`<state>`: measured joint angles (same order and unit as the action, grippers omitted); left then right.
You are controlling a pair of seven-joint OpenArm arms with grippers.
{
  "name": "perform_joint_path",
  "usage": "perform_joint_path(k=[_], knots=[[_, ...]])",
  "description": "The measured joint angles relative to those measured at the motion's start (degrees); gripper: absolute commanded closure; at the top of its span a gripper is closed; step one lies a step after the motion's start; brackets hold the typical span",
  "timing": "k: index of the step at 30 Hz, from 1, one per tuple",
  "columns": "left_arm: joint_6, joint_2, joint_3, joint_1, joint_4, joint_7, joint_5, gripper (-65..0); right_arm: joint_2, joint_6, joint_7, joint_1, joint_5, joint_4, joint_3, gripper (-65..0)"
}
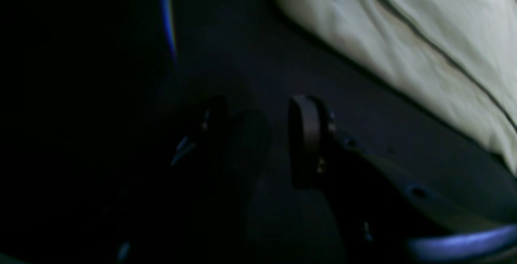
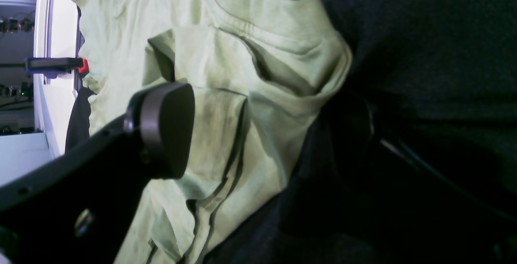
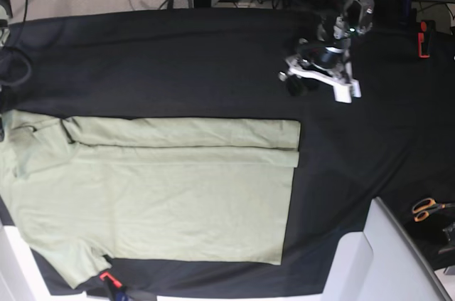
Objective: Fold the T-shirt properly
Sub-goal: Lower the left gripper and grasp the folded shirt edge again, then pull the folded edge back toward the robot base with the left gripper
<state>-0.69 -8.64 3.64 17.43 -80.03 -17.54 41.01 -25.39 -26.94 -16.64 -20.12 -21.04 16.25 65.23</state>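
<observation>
Closest to the right wrist camera we see the right gripper (image 2: pixel 258 106) with its jaws spread wide and nothing pinched. One grey pad (image 2: pixel 165 128) hangs over the rumpled green cloth, and the other finger is dark, over the black table cloth (image 2: pixel 424 54) just past the garment's edge. The T-shirt (image 3: pixel 178 201) bunches in loose folds right under and between those fingers, with a stitched hem running across the bunch. We cannot tell whether the pad touches the fabric.

In the left wrist view, the left gripper (image 1: pixel 258 110) is also released. There is a clear gap between its two dark fingers and only black cloth shows in it. The shirt's pale edge sits in the upper right of that view, apart from the fingers and not touched. The view is very dark and blurred.

In the base view the shirt lies flat across the left and middle of the table, its far long edge folded over into a narrow band, its sleeve end at the view's left edge. A red-tipped clamp (image 3: pixel 106 280) sits at the near table edge by the shirt. The left arm is beyond the shirt, over bare black cloth at the far right, well apart from it. Orange-handled scissors (image 3: pixel 426 207) lie at the right edge.
</observation>
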Motion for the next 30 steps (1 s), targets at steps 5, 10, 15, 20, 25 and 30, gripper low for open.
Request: perform_joint_path(k=[5, 10, 15, 20, 25, 30], knots=[[-0.1, 0.0, 0.4, -0.1, 0.0, -0.1, 0.1, -23.0, 0.3, 1.4, -1.2, -0.2, 0.4, -0.5, 0.0, -9.3], [0.2, 0.2, -0.2, -2.0, 3.0, 0.5, 0.0, -23.0, 1.0, 1.4, -2.1, -0.2, 0.9, -0.6, -0.1, -0.2], [1.0, 2.8, 0.5, -7.4, 9.7, 3.2, 1.0, -23.0, 0.9, 1.4, -2.4, -0.2, 0.9, -0.6, -0.1, 0.0], [1.1, 5.6, 0.1, -9.5, 11.3, 3.8, 1.0, -23.0, 0.9, 1.4, -2.4, 0.0, 0.9, -0.6, -0.1, 0.0], [2.0, 7.0, 0.2, -12.7, 14.9, 3.4, 1.2, -23.0, 0.9, 0.8, -2.3, 0.7, 0.4, -0.6, -0.3, 0.0], [2.2, 7.7, 0.5, -15.3, 17.6, 4.0, 1.5, -23.0, 0.5, 0.5, -2.6, 0.8, 0.5, -0.6, -0.3, 0.0]])
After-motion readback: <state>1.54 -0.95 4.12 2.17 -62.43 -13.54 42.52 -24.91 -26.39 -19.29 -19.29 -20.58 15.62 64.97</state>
